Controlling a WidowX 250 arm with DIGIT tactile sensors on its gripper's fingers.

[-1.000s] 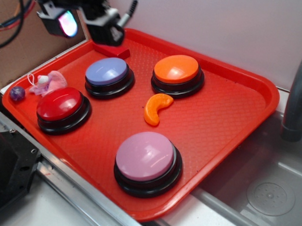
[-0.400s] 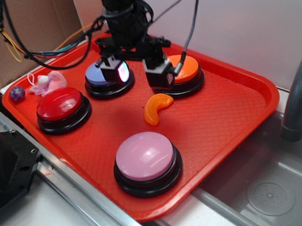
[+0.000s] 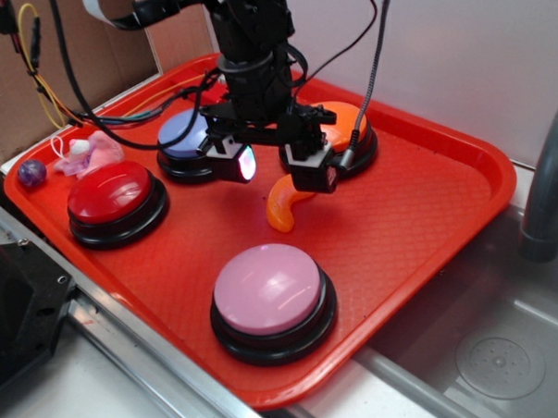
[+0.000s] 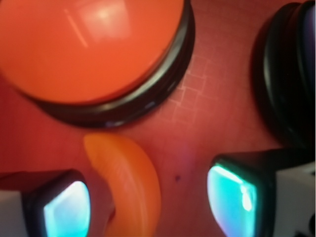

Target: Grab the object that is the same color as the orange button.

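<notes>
The claw [image 3: 273, 165] is hanging wide open, holding nothing, just above the orange crescent [image 3: 283, 209], which is lying beside the orange button [image 3: 342, 128].

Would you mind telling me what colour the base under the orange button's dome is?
Black, clearest in the wrist view: the orange button.

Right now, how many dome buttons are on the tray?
4. The pink button sits at the near edge, the red button at left, the blue button behind it, and the orange button at the back, both partly hidden by the arm.
</notes>
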